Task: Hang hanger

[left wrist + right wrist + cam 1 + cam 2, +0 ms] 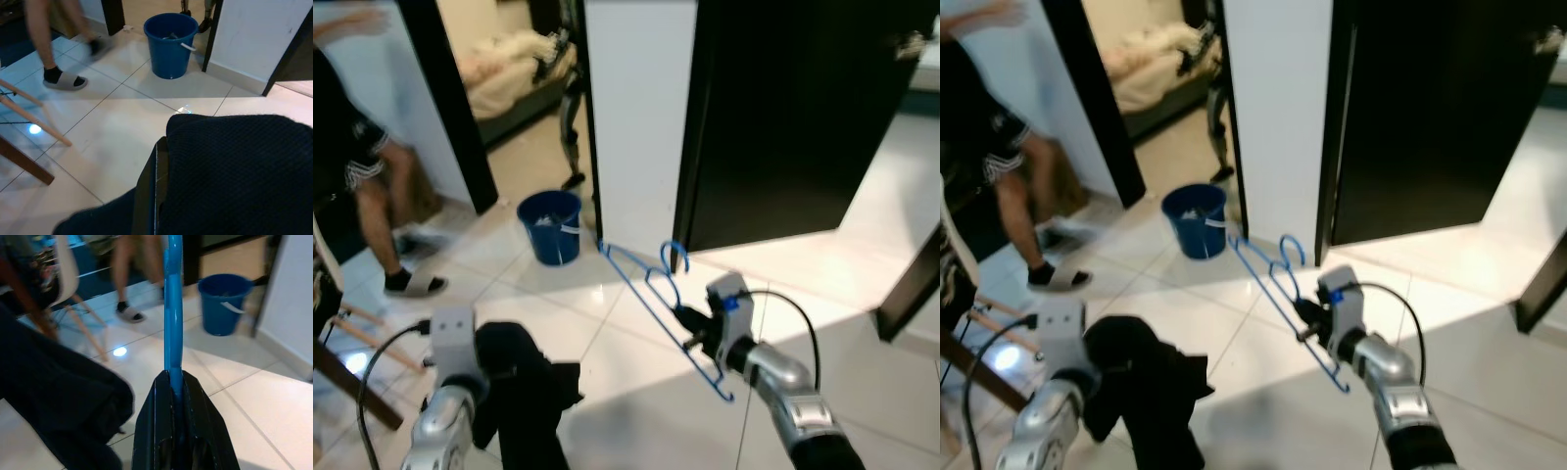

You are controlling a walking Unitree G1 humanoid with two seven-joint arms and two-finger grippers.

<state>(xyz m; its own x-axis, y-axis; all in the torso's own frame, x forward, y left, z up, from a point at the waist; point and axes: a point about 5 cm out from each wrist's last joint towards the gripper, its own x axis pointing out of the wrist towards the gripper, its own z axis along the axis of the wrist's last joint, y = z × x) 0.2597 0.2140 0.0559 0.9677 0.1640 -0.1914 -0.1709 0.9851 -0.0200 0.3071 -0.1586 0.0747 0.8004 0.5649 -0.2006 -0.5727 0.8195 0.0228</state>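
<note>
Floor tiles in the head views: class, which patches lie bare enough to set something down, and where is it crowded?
Bare tiles lie right of the blue hanger, before the dark door, and between the blue bucket and the black garment. It is crowded on the left, around the person and the wooden chair legs.

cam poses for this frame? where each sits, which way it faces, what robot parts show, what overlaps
Left eye: on the head, looking forward and down at the tiled floor; both arms, right gripper clamping the blue hanger.
Right eye: same scene, its stereo twin.
Left wrist: looks along the left gripper, draped in dark cloth, toward the blue bucket.
Right wrist: looks along shut fingers up the hanger.
Shared: bucket, a person's legs.
</note>
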